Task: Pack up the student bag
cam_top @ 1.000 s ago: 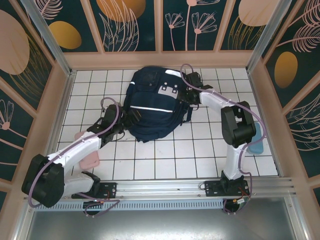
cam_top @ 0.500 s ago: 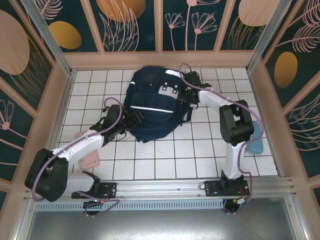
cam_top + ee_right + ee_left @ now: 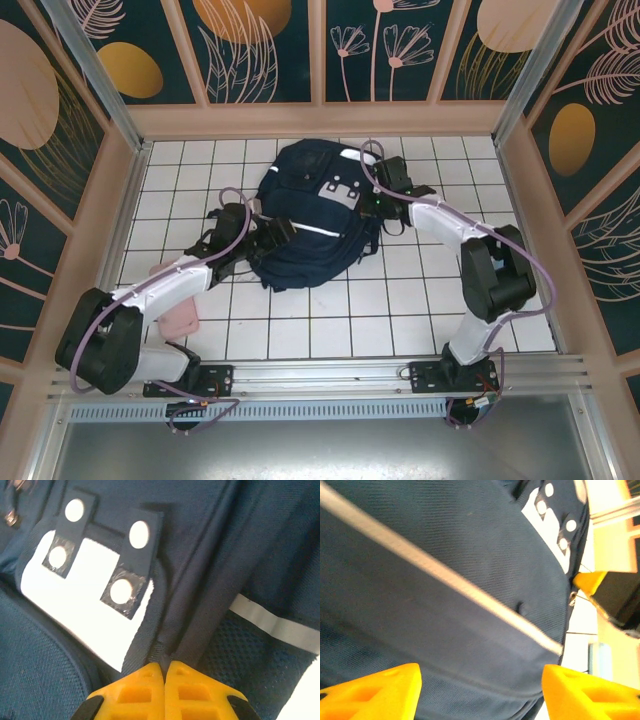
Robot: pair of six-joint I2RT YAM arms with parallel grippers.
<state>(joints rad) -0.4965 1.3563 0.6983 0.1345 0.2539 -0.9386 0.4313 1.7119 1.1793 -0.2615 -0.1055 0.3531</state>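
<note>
Currently the student bag [image 3: 305,235] lies flat on the white-tiled table [image 3: 400,310], in the middle of the far half, well clear of the arm bases. Its top end, carrying the white patch [image 3: 75,600], points toward the back wall and slightly to my right. The thin white stripe [image 3: 445,577] crosses its front panel.

Left side: my left gripper [image 3: 268,236] sits at the bag's lower left edge, raised well above the table. From the left wrist view, my two yellow fingertips [image 3: 375,695] stand clearly apart, one at each lower corner, with navy fabric and the stripe spread across the gap ahead of them. Nothing is held between them. I cannot tell whether either pad touches the cloth.

Right side: my right gripper [image 3: 380,203] is against the bag's upper right edge, just beside the white patch. From the right wrist view, my yellow fingers [image 3: 150,692] are pressed together with no gap visible. A dark ridge of the bag's fabric runs straight into the line where they meet, so I record them as clamped on that fold. The patch with its round white dots lies just above and to the left of the pinch point.

Other findings: a pink item [image 3: 181,320] lies on the tiles beside my left forearm, apart from the bag.
</note>
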